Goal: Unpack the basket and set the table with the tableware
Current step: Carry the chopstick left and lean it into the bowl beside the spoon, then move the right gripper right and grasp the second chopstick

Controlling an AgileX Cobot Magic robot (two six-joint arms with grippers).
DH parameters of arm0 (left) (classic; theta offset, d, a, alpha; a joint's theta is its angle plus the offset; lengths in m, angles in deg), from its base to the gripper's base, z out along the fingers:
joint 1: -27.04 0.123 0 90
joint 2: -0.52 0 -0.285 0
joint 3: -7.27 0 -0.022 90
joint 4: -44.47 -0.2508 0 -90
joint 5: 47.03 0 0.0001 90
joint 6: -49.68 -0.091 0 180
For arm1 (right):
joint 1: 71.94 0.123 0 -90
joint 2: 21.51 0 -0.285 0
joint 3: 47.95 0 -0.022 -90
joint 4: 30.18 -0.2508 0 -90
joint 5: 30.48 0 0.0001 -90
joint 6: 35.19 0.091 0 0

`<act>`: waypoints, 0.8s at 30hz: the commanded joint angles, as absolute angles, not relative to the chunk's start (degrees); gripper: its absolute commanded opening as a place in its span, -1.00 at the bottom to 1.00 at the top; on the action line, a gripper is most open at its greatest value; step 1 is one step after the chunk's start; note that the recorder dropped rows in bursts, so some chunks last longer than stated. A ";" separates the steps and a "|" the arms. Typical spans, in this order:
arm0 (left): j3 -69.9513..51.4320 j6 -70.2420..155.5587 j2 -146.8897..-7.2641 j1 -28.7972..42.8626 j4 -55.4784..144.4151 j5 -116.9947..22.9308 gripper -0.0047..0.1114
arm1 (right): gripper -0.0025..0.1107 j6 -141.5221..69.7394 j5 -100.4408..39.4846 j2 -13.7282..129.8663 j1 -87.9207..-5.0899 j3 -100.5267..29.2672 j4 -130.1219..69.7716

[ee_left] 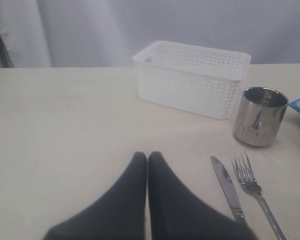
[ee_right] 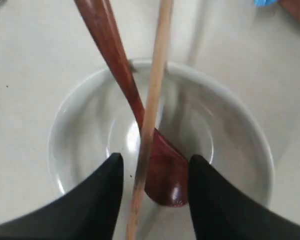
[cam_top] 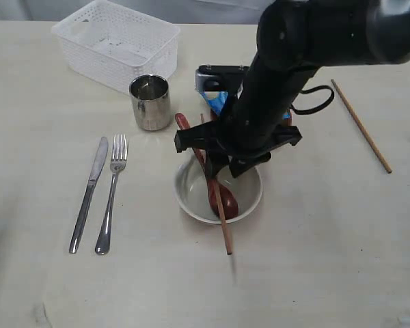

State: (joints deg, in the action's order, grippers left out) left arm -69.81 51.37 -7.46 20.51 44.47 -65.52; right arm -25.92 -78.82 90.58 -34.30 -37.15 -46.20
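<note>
Plenty of bare, faintly scuffed cream table lies open along the near edge and on your right. At near left the steel knife and fork lie side by side, just apart. Your left gripper is pressed together, empty, high over the table. In the middle sits the round pale bowl, holding the dark wooden spoon and one chopstick whose near end juts past the rim. Your right gripper hangs spread over the bowl, its fingers either side of both sticks. Beyond stand the shiny steel cup and a blue bag crowded behind your arm. A second chopstick lies far right. The perforated white basket sits far left.
</note>
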 commanded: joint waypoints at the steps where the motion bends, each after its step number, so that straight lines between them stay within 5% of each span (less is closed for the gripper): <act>1: -69.95 51.38 -7.26 20.64 44.47 -65.35 -0.92 | -0.23 -27.60 -83.71 90.32 -34.33 -44.02 -43.49; 10: -69.95 51.38 -7.26 20.64 44.47 -65.35 -0.92 | -0.23 -27.49 -91.62 90.32 -39.94 -53.89 -37.14; 24: -69.95 51.38 -7.26 20.64 44.47 -65.35 -0.92 | -0.23 -34.12 -92.15 90.29 -69.01 -53.99 -36.67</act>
